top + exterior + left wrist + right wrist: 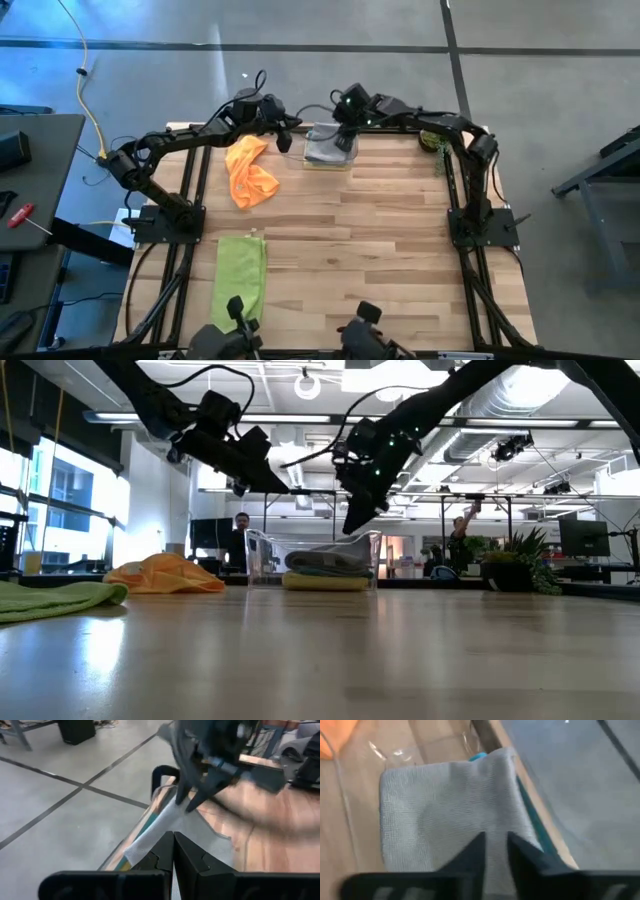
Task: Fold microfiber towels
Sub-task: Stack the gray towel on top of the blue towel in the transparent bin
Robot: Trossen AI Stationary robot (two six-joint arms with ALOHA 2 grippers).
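Right gripper (495, 851) hangs over the clear bin (328, 160) at table 12 o'clock, fingers slightly parted, holding nothing. Grey towel (445, 815) lies folded on the stack. Left gripper (173, 851) clenched, empty. Lift straight; don't snag the fold.

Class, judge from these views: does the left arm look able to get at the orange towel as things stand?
Probably yes. The orange towel lies uncovered on the table, just beside the left gripper, which is shut and empty, and nothing stands between them.
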